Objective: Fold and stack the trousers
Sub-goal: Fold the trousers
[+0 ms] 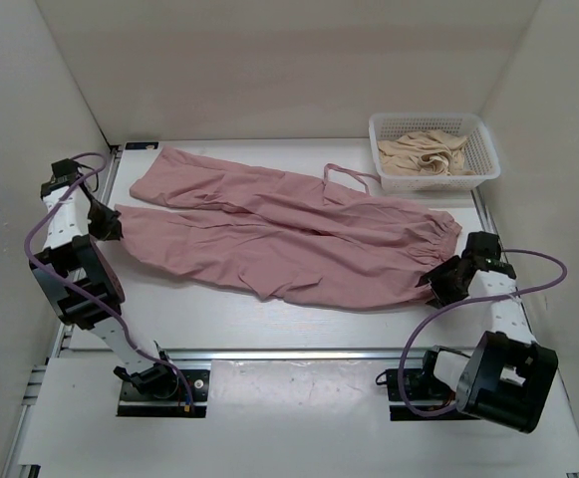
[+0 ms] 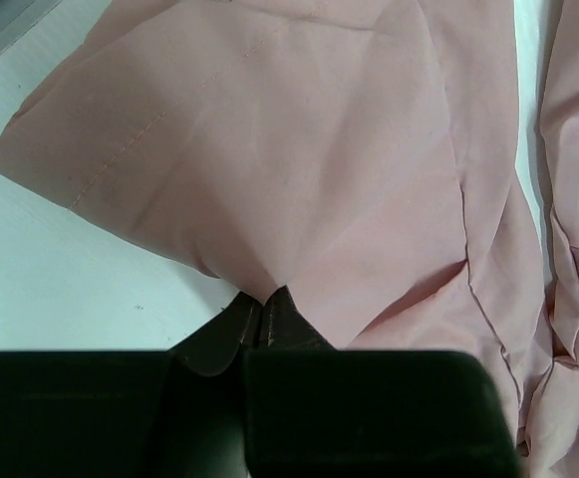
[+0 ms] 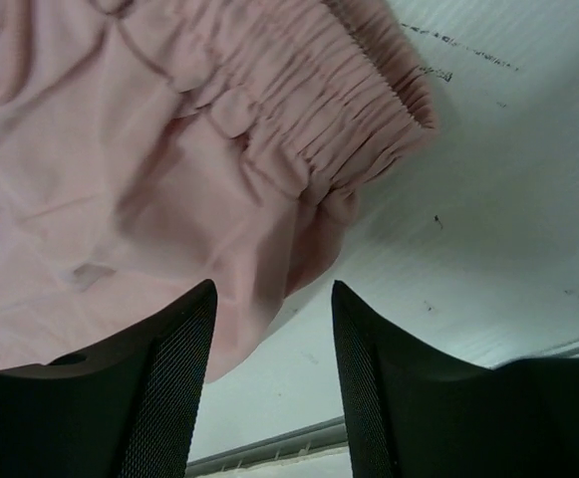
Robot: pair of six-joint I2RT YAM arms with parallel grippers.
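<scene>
Your left end effector [image 2: 264,319] was pinched shut on the hem of one leg of the dusty-pink trousers [image 1: 289,234], with the fabric puckering into its closed fingertips. Your right end effector [image 3: 274,299] stood with its fingers well apart, gripping nothing.

At the far right corner of the desk [image 1: 269,324], a white perforated basket [image 1: 488,164] held a crumpled cream cloth [image 1: 427,154].

The trousers lay spread flat across the middle of the desk, legs pointing left and the gathered waistband at the right. A drawstring loop [image 1: 344,171] trailed near the basket's left corner.

Your left end effector sat at the end of the near leg, by the desk's left edge. The open right one hovered at the near corner of the waistband. The fabric's edge lay under the gap between its fingers, and whether they touched the cloth could not be told.
</scene>
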